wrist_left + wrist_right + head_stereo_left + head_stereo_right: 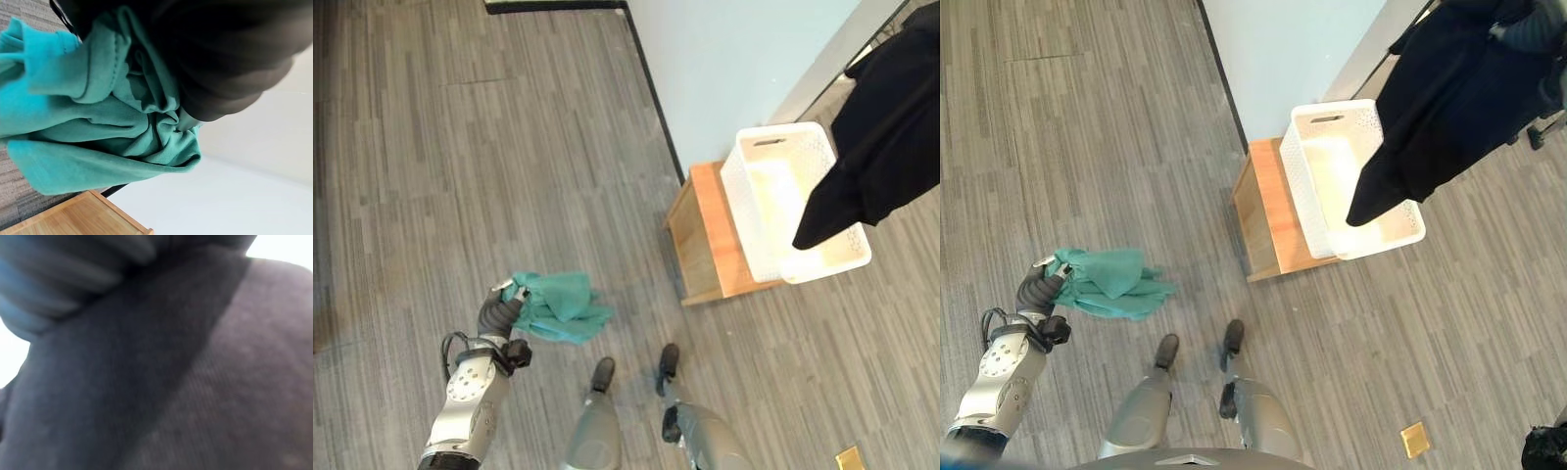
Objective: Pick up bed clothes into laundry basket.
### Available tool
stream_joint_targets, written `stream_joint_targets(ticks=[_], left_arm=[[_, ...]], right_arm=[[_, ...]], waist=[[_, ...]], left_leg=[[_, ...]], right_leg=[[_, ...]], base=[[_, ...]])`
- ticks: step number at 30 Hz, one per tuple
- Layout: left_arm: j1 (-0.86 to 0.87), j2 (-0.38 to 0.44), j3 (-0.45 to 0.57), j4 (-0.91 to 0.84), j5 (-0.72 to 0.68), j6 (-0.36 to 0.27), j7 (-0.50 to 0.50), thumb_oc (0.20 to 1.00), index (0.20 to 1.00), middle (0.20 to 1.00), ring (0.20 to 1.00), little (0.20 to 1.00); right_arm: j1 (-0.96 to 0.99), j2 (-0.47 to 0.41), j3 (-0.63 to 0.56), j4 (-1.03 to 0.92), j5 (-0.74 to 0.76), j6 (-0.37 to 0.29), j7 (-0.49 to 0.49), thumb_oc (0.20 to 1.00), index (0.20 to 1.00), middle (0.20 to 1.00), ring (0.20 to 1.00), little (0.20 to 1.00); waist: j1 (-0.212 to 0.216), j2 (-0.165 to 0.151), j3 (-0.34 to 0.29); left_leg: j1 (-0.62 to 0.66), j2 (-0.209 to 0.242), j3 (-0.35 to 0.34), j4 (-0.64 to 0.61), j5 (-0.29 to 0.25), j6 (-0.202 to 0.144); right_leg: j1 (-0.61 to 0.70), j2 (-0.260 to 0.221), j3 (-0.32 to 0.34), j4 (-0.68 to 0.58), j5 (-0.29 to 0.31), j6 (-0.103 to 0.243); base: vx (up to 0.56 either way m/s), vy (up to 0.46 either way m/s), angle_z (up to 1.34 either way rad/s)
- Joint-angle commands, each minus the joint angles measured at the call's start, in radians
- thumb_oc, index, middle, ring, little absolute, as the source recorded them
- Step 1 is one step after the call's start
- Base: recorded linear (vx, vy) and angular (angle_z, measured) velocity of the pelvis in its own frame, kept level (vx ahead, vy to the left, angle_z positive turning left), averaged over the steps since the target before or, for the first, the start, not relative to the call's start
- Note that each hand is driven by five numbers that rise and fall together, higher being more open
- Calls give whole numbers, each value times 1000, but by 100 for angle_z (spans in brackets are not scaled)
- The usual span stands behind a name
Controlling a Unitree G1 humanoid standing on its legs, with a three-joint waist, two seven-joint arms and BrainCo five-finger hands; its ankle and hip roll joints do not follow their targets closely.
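My left hand (497,311) is shut on a bunched green cloth (563,305), held low over the wood-look floor at my left; the cloth (98,122) is bunched up against the hand's dark cover (220,49). A white mesh laundry basket (744,206) stands on a low wooden stand (710,230) by the wall. A black garment (1449,108) hangs in the air over the basket's far side, bunched in the grip of my right hand (1533,31) at the upper right edge. Dark cloth (171,382) lies right against the right wrist camera.
A pale blue wall (734,59) with a black baseboard runs behind the stand. A small gold square (1415,439) lies on the floor at the lower right, with a dark object (1542,450) in the corner beyond it.
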Motion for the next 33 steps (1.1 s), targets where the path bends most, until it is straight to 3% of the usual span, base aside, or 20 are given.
stream_joint_targets(ticks=[1, 7, 24, 25, 26, 33], left_arm=[[-6, 58, 29, -95, -5, -69, 1, 200, 200, 200, 200, 200], [-23, 54, 25, -100, -9, -74, 11, 200, 200, 200, 200, 200], [-51, 43, 5, -104, -15, -84, 25, 200, 200, 200, 200, 200], [-53, 45, 7, -101, -16, -86, 28, 200, 200, 200, 200, 200], [-57, 49, 12, -103, -17, -87, 31, 200, 200, 200, 200, 200], [-64, 50, 12, -107, -20, -89, 32, 200, 200, 200, 200, 200]], right_arm=[[-128, -72, 28, 60, 12, 44, -58, 200, 200, 200, 200, 200], [-111, -53, -13, 60, 27, 54, -77, 200, 200, 200, 200, 200], [-74, 2, -15, 8, 69, 41, -37, 200, 200, 200, 200, 200], [-70, 10, -22, 21, 85, 43, -30, 398, 398, 398, 398, 398], [-80, 35, -12, 44, 119, 41, 0, 1000, 1000, 1000, 1000, 1000], [-86, 43, -3, 50, 184, 30, 18, 1000, 1000, 1000, 1000, 1000]], waist=[[12, 30, 5], [12, 49, 25], [18, 52, 49], [19, 52, 51], [21, 52, 55], [14, 46, 54]], left_leg=[[-24, 33, 53, -99, 120, -18], [-63, 31, 56, -99, 128, -24], [-84, 37, 58, -99, 131, -35], [-84, 37, 58, -99, 132, -35], [-84, 38, 62, -99, 132, -36], [-75, 39, 65, -99, 128, -36]], right_leg=[[111, -7, -22, 14, -158, 65], [76, -11, -28, 14, -152, 66], [52, -6, -41, 14, -153, 62], [52, -6, -41, 14, -152, 62], [50, -4, -39, 14, -152, 62], [55, -2, -40, 14, -153, 60]], base=[[0, 0, 0], [-1, -2, 1], [0, -7, 1], [0, 0, 0], [0, 0, 0], [0, 0, 0]])
